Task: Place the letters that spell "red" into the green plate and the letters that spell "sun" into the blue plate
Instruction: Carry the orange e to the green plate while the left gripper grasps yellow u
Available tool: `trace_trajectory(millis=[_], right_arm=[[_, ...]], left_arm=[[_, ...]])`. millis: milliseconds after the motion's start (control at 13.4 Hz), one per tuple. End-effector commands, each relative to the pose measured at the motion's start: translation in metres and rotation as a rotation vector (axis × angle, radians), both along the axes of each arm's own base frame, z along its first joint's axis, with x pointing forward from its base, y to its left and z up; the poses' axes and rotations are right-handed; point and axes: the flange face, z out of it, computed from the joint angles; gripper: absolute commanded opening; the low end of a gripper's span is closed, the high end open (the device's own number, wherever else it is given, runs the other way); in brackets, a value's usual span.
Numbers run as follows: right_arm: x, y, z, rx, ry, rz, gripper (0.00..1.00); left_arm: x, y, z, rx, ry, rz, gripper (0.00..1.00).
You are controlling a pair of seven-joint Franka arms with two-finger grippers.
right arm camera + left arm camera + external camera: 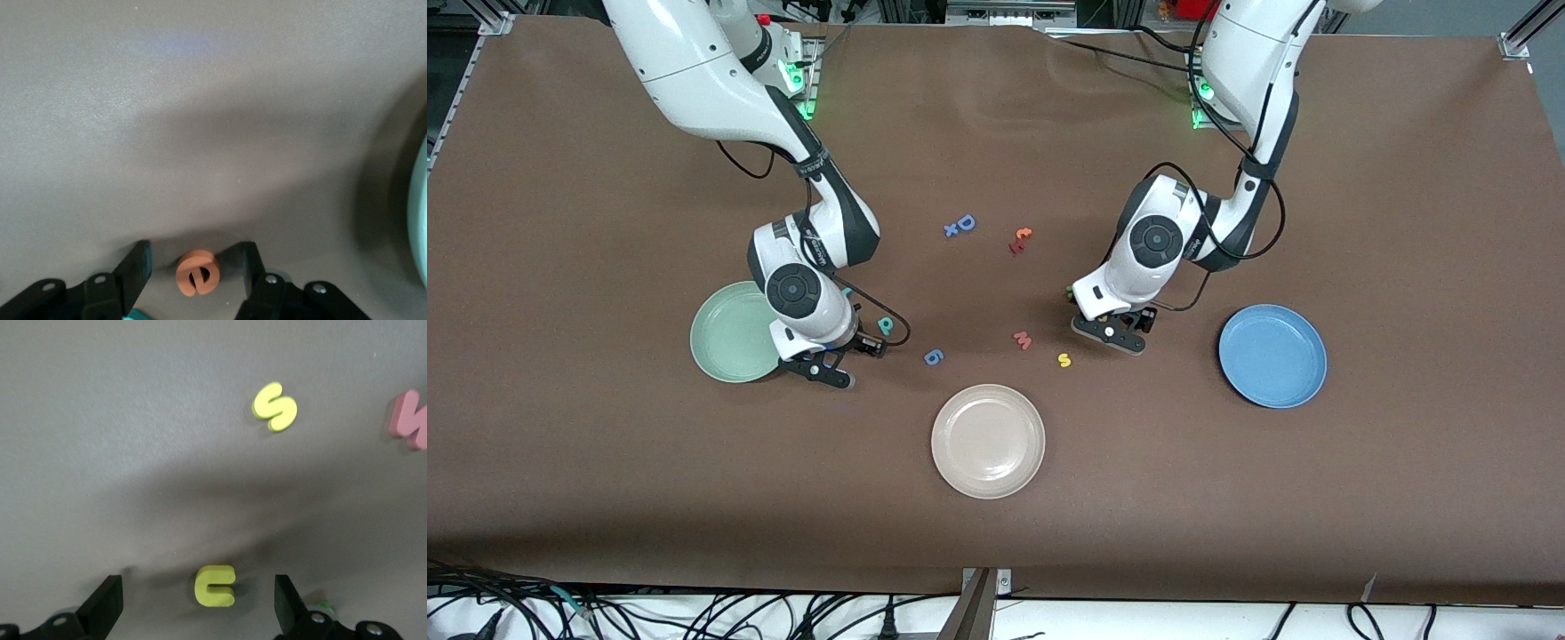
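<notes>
The orange e sits squarely between the right gripper's half-open fingers; the left gripper, wide, straddles the yellow u.

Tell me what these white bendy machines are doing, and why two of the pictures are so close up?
They are two robot arms sorting toy letters on a brown table. The big picture looks down from above. The close-ups come from cameras on each arm's wrist. The left gripper is open around a yellow "u", with a yellow "s" lying nearby. The right gripper has an orange "e" between its fingers, not touching. Nothing is held yet. A green plate and a blue plate wait for letters.
</notes>
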Motion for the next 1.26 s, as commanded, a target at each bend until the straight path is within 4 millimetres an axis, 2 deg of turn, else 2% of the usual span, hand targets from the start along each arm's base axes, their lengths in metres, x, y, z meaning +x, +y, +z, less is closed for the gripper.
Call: trace_trajectory(millis=[0, 223, 521, 669, 818, 967, 1115, 1190], right_arm=[[-0.010, 0.004, -0.005, -0.003, 0.002, -0.009, 0.47], [-0.011, 0.005, -0.005, -0.002, 0.004, -0.006, 0.27], [-0.011, 0.005, 0.000, -0.004, 0.006, -0.006, 0.20], [-0.006, 0.004, 0.027, -0.004, -0.002, 0.005, 0.20], [0.002, -0.020, 0.070, -0.033, 0.051, 0.012, 0.20], [0.009, -0.058, 0.101, -0.056, 0.100, 0.033, 0.19], [0.016, -0.104, 0.116, -0.062, 0.139, 0.089, 0.19], [0.017, -0.124, 0.115, -0.063, 0.155, 0.108, 0.19]], left_arm=[[-0.018, -0.005, 0.011, -0.012, -0.010, 0.005, 1.00], [-0.020, -0.004, 0.011, -0.011, -0.008, 0.004, 1.00], [-0.019, -0.002, 0.007, 0.010, -0.015, -0.023, 1.00], [-0.015, -0.001, 0.005, 0.015, -0.032, -0.032, 1.00], [-0.015, -0.002, 0.002, 0.014, -0.038, -0.034, 1.00], [-0.015, -0.002, -0.004, 0.013, -0.045, -0.035, 1.00], [-0.014, -0.001, -0.008, 0.011, -0.053, -0.033, 0.98], [-0.014, -0.001, -0.009, 0.012, -0.052, -0.033, 0.96]])
